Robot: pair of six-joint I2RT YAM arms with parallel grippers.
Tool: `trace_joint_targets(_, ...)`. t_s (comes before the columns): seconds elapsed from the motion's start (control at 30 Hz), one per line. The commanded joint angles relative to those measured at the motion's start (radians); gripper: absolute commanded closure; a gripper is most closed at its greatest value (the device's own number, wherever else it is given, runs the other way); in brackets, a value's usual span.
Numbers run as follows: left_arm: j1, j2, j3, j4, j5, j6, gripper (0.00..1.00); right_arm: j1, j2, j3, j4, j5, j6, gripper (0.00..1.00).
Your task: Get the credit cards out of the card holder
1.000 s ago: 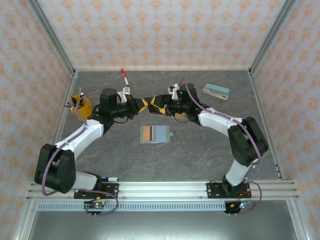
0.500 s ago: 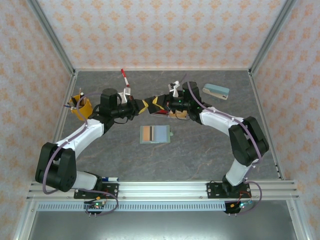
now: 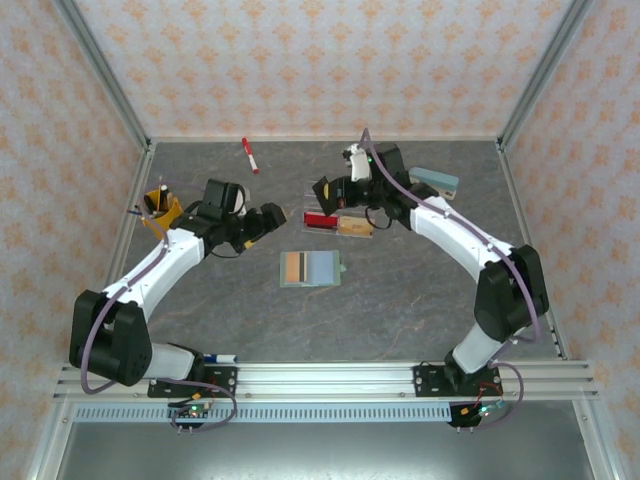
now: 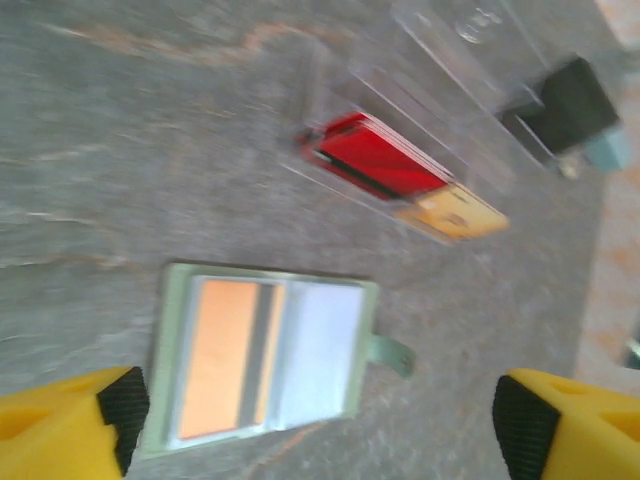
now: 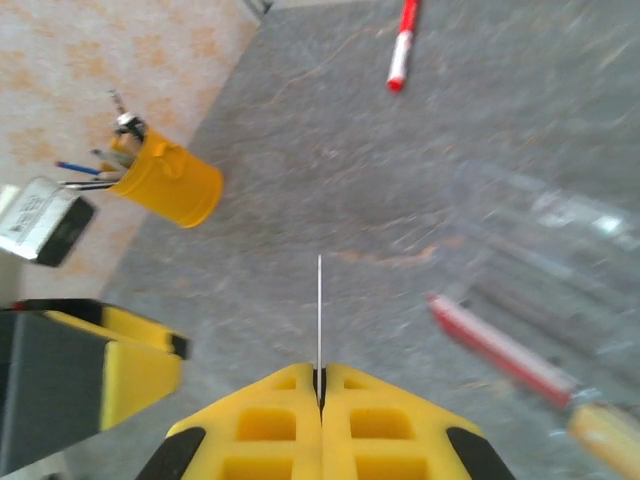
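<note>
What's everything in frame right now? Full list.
card holder: 1, pale green-grey, open at table centre, orange panel inside
red card: 1, red, in the clear tray
tan-gold card: 1, tan-gold, in the tray beside the red one
clear tray: 1, transparent, beyond the holder
marker: 1, red, far edge
pen cup: 1, yellow, far left
stapler: 1, cream and teal, far right
thin sheet: 1, edge-on, colour unclear, pinched in right pincer
left pincer: 1, yellow-black, open
right pincer: 1, yellow-black, shut
</note>
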Motion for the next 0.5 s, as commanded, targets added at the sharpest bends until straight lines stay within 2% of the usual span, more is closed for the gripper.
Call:
trace_joint_targets(0.0,0.024,-0.018,0.051,-0.17,-0.166,0.132,0.0,-0.054,0.012,0.038,-0.073,0.108,-0.248,1.0)
trace_joint_targets(0.1,0.049,-0.012,0.077,-0.194,-0.191,0.186,0.0,-0.093,0.031,0.089,-0.075,0.162,-0.322,1.0)
trace_joint_targets(0.3,0.061,0.005,0.132,-0.251,-0.206,0.236,0.0,-0.149,0.172,0.345,-0.352,0.184,-0.529,1.0)
trace_joint_targets(0.47,0.061,0.022,0.143,-0.257,-0.207,0.245,0.0,-0.189,0.212,0.378,-0.364,0.114,-0.701,1.0)
